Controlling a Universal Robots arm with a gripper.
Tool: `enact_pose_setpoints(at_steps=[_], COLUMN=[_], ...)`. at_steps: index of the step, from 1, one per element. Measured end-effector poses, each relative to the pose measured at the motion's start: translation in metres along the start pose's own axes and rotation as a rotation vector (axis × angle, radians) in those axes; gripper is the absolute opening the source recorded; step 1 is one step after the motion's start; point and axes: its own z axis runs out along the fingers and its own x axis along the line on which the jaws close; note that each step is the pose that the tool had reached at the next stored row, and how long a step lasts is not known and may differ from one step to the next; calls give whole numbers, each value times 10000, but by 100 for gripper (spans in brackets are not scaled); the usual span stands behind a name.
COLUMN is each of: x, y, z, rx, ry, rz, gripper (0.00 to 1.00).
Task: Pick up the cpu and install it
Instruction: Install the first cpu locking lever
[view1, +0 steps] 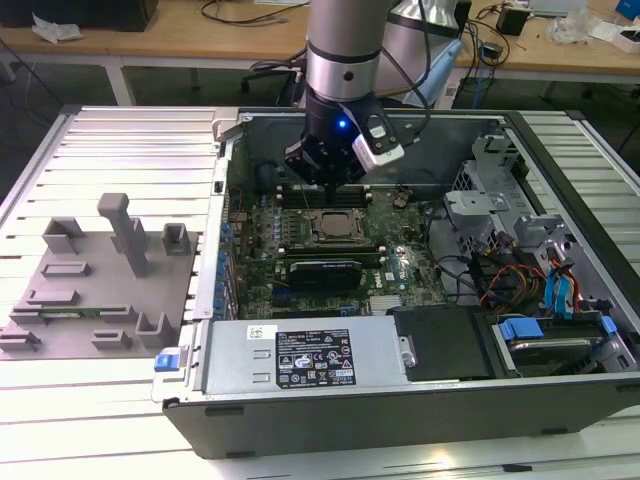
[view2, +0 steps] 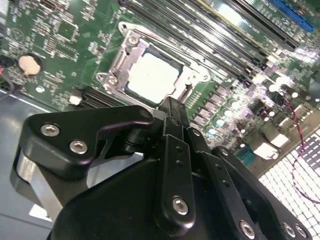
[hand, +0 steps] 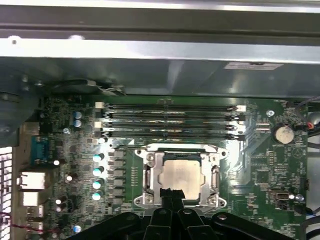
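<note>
One arm (view1: 340, 60) reaches down into one open computer case (view1: 400, 420) in the exterior view, and its single gripper (view1: 327, 183) hangs low over the green motherboard (view1: 400, 270). The one cpu (hand: 180, 175), a silvery square, lies flat inside the one metal socket frame (hand: 150, 175) near the middle of the board, free of the gripper. In both wrist views the two black fingers (hand: 164, 194) are closed on each other. Their joined tip stands over the frame's edge, just beside the cpu, and whether it touches the metal cannot be told. In the first wrist view four long memory slots (hand: 170, 116) run side by side just beyond the socket frame. Four blue-topped capacitors (hand: 97, 171) stand in a column beside it, and one round coin cell (hand: 283, 134) sits well apart on the opposite side. In the exterior view one grey plastic tray (view1: 110, 295) lies outside the case, on the exterior view's left, resting on the ribbed metal table (view1: 110, 150). It carries one tall post (view1: 125, 230) and several shorter ones. One power supply (view1: 300, 355) with a black label lies along the case's near wall, below the motherboard as that view shows it.
</note>
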Motion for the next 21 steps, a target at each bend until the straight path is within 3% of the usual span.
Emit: enact_pose_setpoints(at_steps=[5,12,19,21], x=[170,334,358,362], y=[3,6,7,6], z=[0,-1,-1,-1], rx=[-1,-1,0,-92], ry=[-1,-1,-1,-2], rz=[2,4,4,6], gripper=[11,11,11,11])
